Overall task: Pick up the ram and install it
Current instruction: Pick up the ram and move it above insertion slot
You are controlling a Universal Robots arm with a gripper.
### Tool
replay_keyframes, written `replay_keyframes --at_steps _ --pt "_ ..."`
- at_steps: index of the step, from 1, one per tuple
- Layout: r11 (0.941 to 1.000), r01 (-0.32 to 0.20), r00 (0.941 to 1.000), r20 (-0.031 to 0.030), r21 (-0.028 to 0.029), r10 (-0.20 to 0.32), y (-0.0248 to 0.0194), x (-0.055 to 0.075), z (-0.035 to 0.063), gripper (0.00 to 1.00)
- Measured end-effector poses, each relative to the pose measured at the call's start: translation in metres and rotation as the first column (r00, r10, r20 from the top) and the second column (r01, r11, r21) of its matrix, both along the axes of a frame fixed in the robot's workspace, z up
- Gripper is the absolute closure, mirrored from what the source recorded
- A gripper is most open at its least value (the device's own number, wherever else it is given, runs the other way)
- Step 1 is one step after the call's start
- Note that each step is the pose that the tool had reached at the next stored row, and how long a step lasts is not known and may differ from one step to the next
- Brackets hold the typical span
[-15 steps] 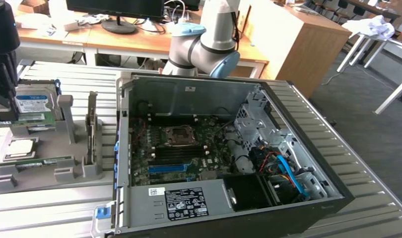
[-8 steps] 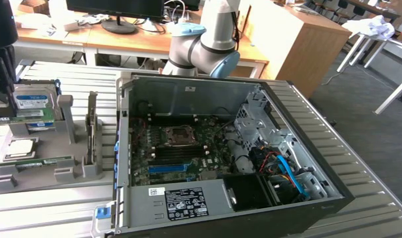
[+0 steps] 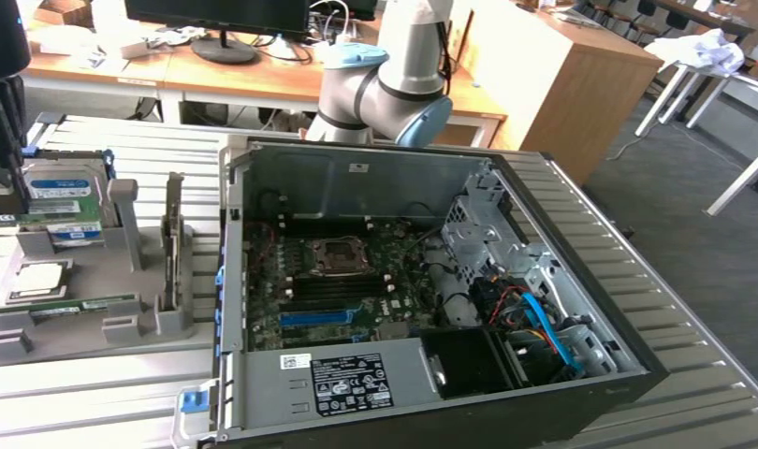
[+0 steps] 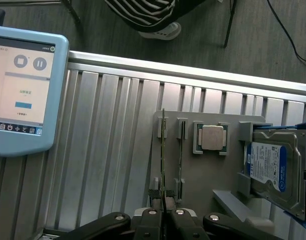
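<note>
Gripper [image 4: 163, 207]: fingers clenched on the ram [image 4: 163, 150], pinching it partway along its length. Ram seen edge-on in the wrist view, a thin green line standing on its long edge, running away from the fingertips along the outermost slot of the grey holder [image 4: 208, 175]. Whether it rests in that slot or hangs just above it, cannot tell. A second thin stick [image 4: 180, 157] stands in the neighbouring slot, just beside, parallel. Processor chip [image 4: 212, 137] lies flat in its recess past that; hard drive [image 4: 275, 170] with blue-white label leans tilted at the holder's far side. Teach pendant [image 4: 22, 85] with lit screen lies on the slatted table [image 4: 107, 150], on the ram's other side, apart from the holder.

Exterior view: arm [image 3: 404, 94] rises at upper centre behind the open computer case [image 3: 354, 187]. Motherboard [image 3: 342, 281] exposed inside. Holder sits at the exterior view's left, just beside the case; the ram is at the holder, well apart from the motherboard.
</note>
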State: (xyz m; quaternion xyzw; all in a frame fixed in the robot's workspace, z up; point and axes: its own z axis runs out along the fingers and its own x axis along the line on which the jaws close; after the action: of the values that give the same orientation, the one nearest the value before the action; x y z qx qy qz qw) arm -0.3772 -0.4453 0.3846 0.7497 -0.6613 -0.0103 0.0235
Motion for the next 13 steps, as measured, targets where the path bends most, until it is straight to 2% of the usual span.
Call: replay_keyframes --at_steps 13 --pt "1.0000 0.000 1.0000 -0.0003 -0.0003 0.000 0.0000 0.0035 0.0002 0.87"
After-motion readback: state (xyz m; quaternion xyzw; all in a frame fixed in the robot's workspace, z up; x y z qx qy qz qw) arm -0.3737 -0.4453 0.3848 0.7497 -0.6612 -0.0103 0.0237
